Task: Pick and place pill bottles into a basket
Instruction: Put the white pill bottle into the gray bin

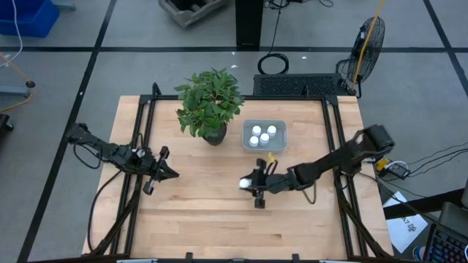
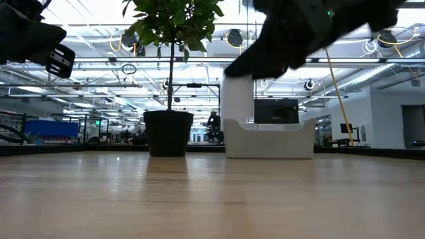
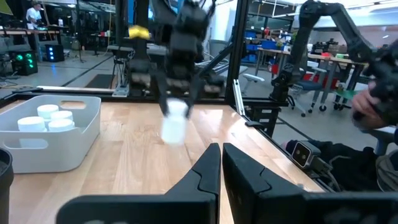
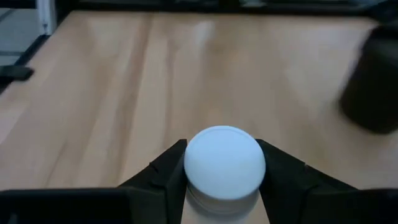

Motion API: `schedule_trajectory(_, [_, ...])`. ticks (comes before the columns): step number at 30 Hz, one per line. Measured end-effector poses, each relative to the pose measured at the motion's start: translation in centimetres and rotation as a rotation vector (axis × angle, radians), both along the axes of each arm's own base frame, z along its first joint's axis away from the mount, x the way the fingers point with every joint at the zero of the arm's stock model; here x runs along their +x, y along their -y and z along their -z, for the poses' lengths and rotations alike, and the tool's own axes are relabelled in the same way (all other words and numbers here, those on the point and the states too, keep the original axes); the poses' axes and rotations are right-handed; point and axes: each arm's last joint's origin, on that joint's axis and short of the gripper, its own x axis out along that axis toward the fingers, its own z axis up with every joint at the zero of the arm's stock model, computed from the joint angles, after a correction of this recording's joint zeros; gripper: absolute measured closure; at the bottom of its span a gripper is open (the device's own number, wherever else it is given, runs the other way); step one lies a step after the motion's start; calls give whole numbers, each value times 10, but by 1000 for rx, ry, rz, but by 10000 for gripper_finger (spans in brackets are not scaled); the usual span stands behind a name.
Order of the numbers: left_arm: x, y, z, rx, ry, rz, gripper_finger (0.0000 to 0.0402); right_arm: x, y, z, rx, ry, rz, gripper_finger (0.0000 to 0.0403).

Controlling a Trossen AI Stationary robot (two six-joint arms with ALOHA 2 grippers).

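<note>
The right gripper (image 1: 251,184) is out over the middle of the wooden table (image 1: 212,219), a little nearer than the basket (image 1: 264,146), and its fingers (image 4: 163,171) are clenched on a white pill bottle (image 4: 224,163). In the right wrist view the bottle's round white cap sits squarely between the two dark fingers, touching both. The left wrist view shows the same bottle (image 3: 175,121) hanging under the right gripper (image 3: 177,93), clear of the table surface. In the low view this arm is a dark shape coming in from above, over the basket (image 2: 269,141).

The basket stands toward the far side of the table, just right of the potted plant (image 1: 210,102). Four pill bottles (image 1: 263,134) stand upright inside it, close together, their white caps showing from above; in the left wrist view they (image 3: 46,118) rise just above the pale rim of the basket (image 3: 56,146).

The left gripper (image 1: 167,173) hovers over the left part of the table, well apart from the basket and the plant, pointing toward the right arm. Its fingers (image 3: 205,168) are nearly together with only a thin gap between them, and nothing is held.
</note>
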Motion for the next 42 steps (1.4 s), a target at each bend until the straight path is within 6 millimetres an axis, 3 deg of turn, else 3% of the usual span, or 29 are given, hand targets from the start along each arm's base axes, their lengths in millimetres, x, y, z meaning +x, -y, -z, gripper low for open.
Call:
schedule_trajectory(6, [0,0,0,0,0,0,378,-26,17,-41,-150,14,158,256])
schedule_trajectory(11, [0,0,0,1,-1,0,378,-49,42,-48,-164,55,258,256])
schedule_trajectory(16, [0,0,0,1,-1,1,378,-73,72,-34,-164,86,421,256])
schedule_trajectory(22, [0,0,0,1,0,1,378,-86,102,-7,-89,84,474,256])
schedule_trajectory(28, [0,0,0,1,-1,1,378,-96,115,9,-63,43,543,256])
schedule_trajectory(42, [0,0,0,1,-1,0,378,-98,127,21,-16,-18,577,256])
